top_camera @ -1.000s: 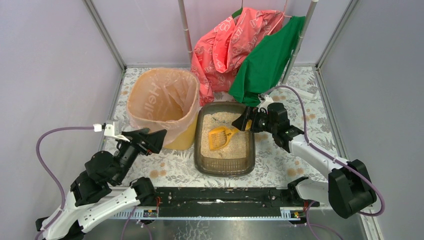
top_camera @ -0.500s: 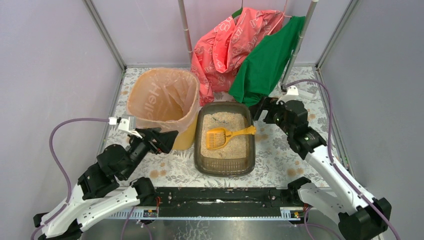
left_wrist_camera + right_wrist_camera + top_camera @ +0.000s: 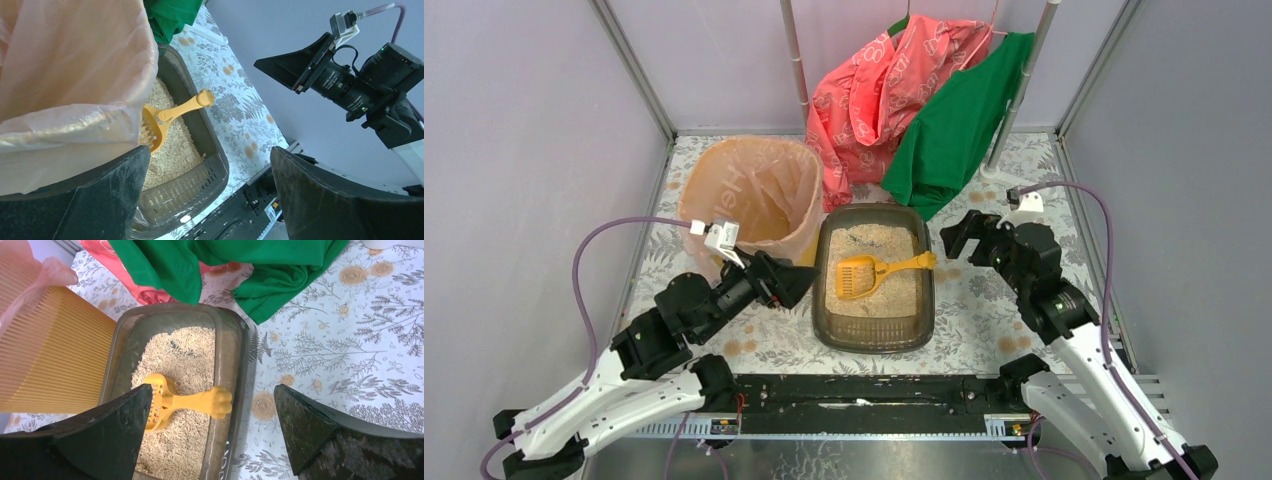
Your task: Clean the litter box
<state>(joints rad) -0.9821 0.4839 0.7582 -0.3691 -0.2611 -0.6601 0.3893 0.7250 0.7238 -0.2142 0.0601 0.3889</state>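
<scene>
- The litter box (image 3: 872,336) sits mid-desk (image 3: 984,320), just right of the lined yellow bin (image 3: 744,146), and holds beige grains.
- A yellow scoop (image 3: 869,272) lies on the grains with its handle end resting over the box's right rim.
- The right hand (image 3: 955,236) hovers just right of that rim, near the handle but apart from it; it is spread wide and holds nothing.
- The left hand (image 3: 803,285) is raised at the bin's near side, beside the box's left wall, also spread wide and empty.
- A green cloth (image 3: 954,130) and a pink cloth (image 3: 874,90) hang behind the box.
</scene>
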